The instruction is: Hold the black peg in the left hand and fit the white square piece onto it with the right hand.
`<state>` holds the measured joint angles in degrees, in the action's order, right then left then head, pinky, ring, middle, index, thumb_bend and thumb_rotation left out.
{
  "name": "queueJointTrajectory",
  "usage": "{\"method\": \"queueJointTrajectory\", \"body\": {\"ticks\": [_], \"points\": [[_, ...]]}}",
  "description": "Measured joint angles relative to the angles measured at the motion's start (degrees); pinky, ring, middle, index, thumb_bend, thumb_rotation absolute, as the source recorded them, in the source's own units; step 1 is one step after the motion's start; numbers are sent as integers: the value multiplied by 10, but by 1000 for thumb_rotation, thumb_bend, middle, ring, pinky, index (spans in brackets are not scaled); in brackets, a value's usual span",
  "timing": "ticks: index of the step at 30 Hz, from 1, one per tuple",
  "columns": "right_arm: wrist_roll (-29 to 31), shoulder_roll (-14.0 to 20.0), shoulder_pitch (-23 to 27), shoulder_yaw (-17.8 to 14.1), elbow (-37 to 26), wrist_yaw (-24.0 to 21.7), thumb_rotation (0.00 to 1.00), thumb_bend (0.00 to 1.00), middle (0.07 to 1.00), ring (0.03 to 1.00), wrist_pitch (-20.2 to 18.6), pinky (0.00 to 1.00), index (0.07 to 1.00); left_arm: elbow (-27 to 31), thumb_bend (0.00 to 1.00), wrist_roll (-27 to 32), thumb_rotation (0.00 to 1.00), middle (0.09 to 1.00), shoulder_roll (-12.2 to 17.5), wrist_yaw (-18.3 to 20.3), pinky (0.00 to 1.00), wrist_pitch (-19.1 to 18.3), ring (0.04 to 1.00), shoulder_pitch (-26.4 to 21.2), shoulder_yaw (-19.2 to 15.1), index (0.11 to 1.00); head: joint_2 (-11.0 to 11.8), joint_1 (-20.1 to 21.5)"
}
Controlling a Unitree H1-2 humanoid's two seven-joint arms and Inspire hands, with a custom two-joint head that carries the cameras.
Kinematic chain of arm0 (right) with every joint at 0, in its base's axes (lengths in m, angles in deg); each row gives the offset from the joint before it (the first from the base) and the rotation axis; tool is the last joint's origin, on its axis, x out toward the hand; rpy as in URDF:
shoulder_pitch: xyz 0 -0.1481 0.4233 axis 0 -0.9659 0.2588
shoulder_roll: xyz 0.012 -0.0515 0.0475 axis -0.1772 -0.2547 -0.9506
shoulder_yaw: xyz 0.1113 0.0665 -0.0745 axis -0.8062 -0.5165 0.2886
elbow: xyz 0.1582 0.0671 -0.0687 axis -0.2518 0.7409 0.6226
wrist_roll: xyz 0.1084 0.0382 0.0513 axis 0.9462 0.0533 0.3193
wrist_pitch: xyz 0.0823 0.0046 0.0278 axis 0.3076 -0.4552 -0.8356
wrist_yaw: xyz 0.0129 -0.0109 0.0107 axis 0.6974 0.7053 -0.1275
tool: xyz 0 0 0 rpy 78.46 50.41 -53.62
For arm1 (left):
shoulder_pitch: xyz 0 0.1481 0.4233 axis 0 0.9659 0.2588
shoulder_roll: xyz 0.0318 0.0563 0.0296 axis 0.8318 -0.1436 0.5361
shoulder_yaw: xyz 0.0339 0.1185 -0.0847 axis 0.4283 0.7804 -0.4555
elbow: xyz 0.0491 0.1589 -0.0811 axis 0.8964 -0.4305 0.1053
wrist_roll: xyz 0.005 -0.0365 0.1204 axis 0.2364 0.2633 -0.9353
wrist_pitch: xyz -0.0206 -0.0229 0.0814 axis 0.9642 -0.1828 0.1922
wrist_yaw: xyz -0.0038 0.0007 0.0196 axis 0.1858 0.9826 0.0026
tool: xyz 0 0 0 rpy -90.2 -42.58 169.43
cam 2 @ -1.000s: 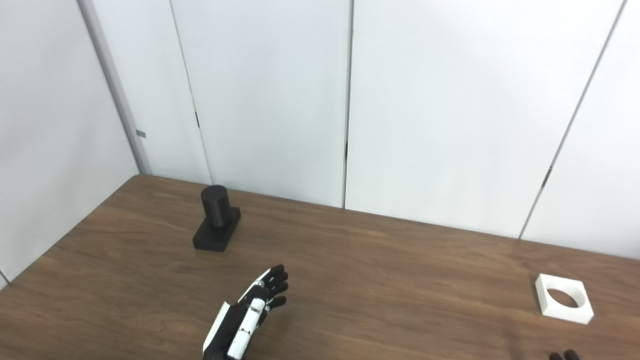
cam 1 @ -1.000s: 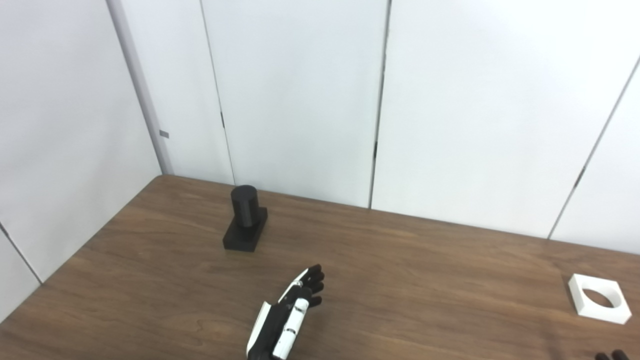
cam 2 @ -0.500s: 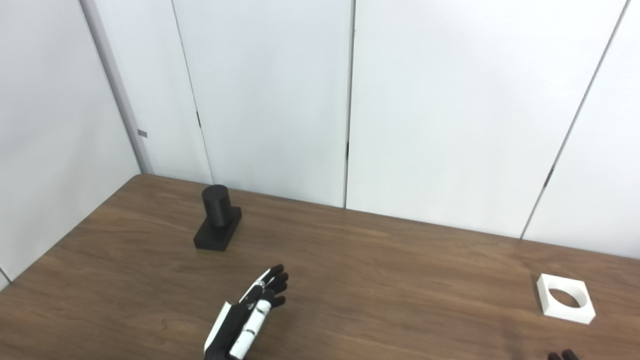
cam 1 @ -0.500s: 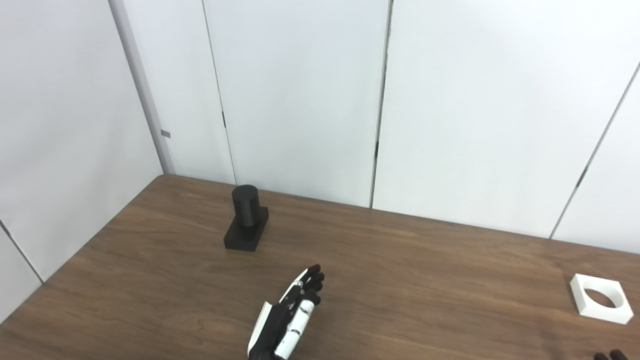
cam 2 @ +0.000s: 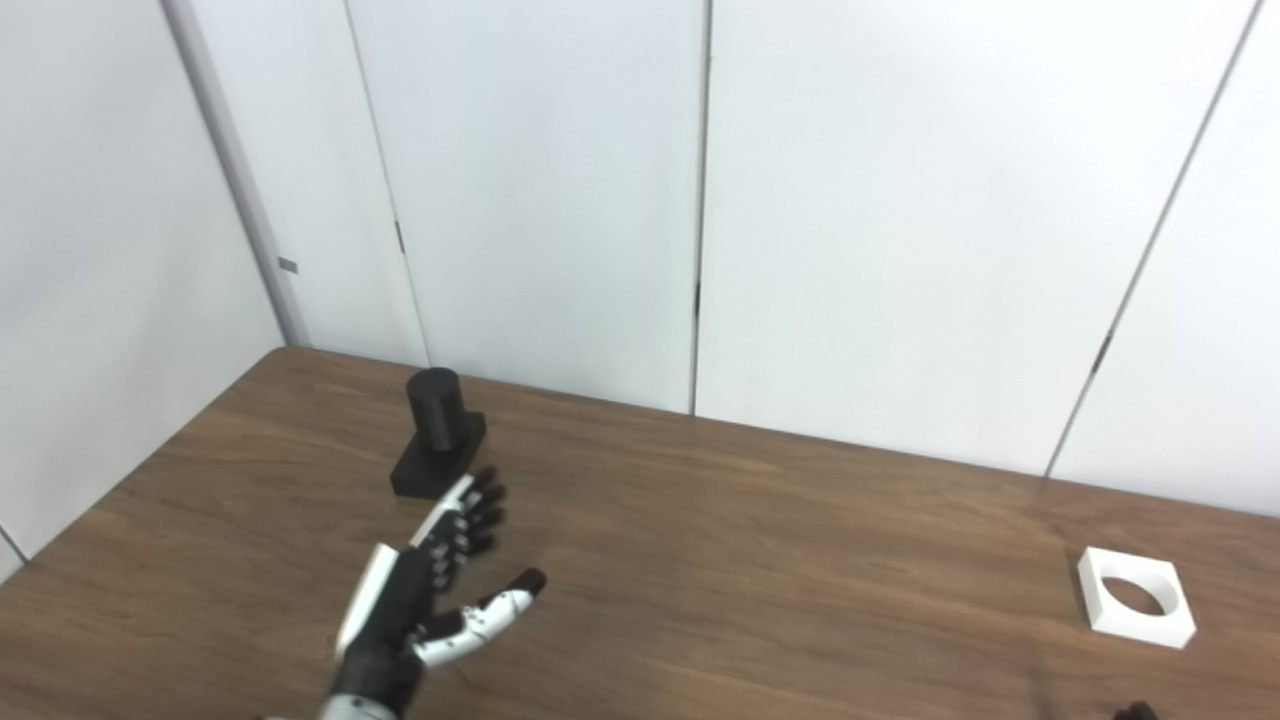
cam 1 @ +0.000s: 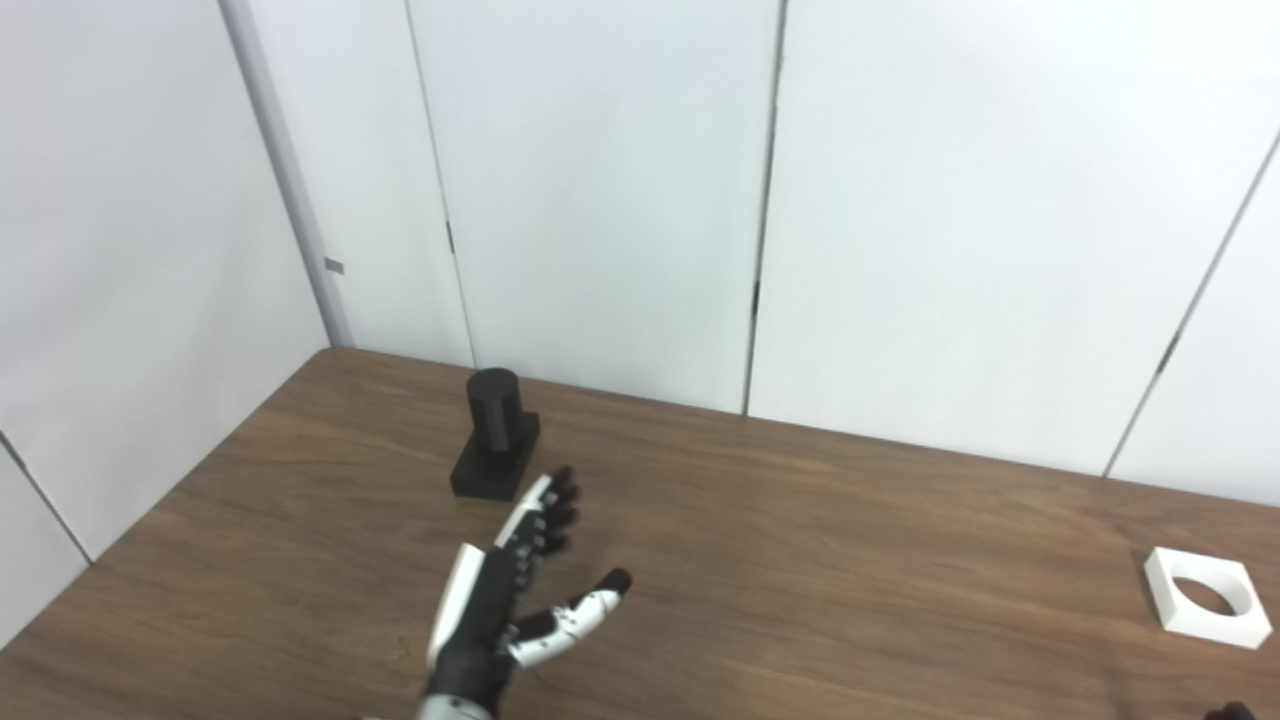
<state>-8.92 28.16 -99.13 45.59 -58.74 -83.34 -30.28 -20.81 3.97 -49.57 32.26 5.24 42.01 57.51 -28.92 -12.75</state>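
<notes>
Driving the H1-2 remotely here, quick status. The black peg (cam 1: 493, 428) stands upright on its little black base at the far left of the table (cam 1: 800, 560), long axis vertical, near the back wall. My left hand (cam 1: 515, 575) is up in the air just short of it, and the peg lies straight ahead and a touch to the left of the fingertips (cam 1: 560, 490). From the head cams the tips look right next to the base's near edge, but I can't tell if there's contact; I'd guess not, since the hand looks higher than the tabletop.

Left hand is wide open, fingers stretched toward the peg, thumb swung way out to the right, palm facing right-ish. Nothing in it. So imo the approach is nearly done, and the grab means going fwd and a bit left so the peg ends up between thumb and fingers, then closing around the cylinder and not the base.

White square piece (cam 2: 1138, 596) with the round hole lies flat at the far right of the table, well apart from the peg. Right hand (cam 2: 1135, 712) is just a dark sliver at the bottom edge near that piece, so obv the closer hand for it, but can't tell if it's open or closed. It's not on the piece afaict.
</notes>
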Motion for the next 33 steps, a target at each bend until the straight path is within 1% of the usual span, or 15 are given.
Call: {"method": "queueJointTrajectory", "body": {"ticks": [2,3,5,7,9,11,12,16,18,21,24,27,28,30,33], "points": [[-1,0,0,-1,0,1,1000,800,981,1000,-5,955,969,4,740,-11,205,937,19,4,879,-12,912,-9,-8,946,-2,1],[-2,0,0,-2,0,1,1000,797,982,1000,-9,952,967,5,737,-19,268,936,27,5,899,-19,914,-15,-13,950,-1,2],[-3,0,0,-3,-1,3,1000,787,976,997,-15,938,964,7,763,-40,351,937,40,10,909,-39,925,-25,-15,953,-2,3],[-5,-1,0,-3,-1,4,1000,773,976,997,-16,930,966,8,791,-71,383,934,54,22,852,-61,911,-35,-11,954,-1,4],[-4,-1,0,-2,-2,4,1000,769,975,995,-17,925,965,7,812,-107,399,932,72,29,820,-80,903,-45,-4,951,-3,4],[-4,-2,0,-2,-3,4,1000,754,971,992,-17,918,962,-1,829,-140,366,956,85,29,889,-85,951,-55,-1,943,-2,5],[-4,-2,0,-2,-3,4,1000,748,971,991,-17,916,961,-7,839,-151,363,958,87,28,900,-87,959,-59,-1,937,-3,5],[-4,-1,0,-2,-3,5,1000,740,968,988,-17,917,958,-52,851,-204,394,958,92,21,912,-97,973,-68,0,926,-3,6],[-4,-1,-1,-2,-3,5,1000,726,966,985,-17,911,956,-73,860,-229,418,952,96,18,971,-97,965,-69,4,909,-3,7],[-4,-2,-1,-2,-3,5,1000,707,967,981,-16,899,955,-121,879,-286,451,946,107,-1,997,-98,966,-80,16,889,-3,8],[-4,-2,-1,-3,-3,5,1000,732,964,981,-16,894,955,-162,872,-337,491,954,122,-8,1000,-103,984,-99,27,896,-2,8],[-5,-2,-1,-3,-3,6,1000,735,961,974,-16,898,956,-185,838,-366,505,968,131,-8,1000,-117,998,-119,32,901,-2,8],[-5,-2,-1,-3,-3,6,1000,734,961,974,-16,899,957,-190,836,-372,507,968,132,-8,1000,-120,998,-125,33,901,-2,8],[-5,-2,-1,-2,-3,6,1000,746,970,975,-16,890,962,-202,838,-383,555,967,135,-7,1000,-124,996,-136,34,895,-2,8],[-10,-2,-1,-2,-3,7,1000,747,971,979,-16,898,967,-223,847,-402,564,962,136,-6,1000,-137,995,-150,37,889,-2,8]]}}
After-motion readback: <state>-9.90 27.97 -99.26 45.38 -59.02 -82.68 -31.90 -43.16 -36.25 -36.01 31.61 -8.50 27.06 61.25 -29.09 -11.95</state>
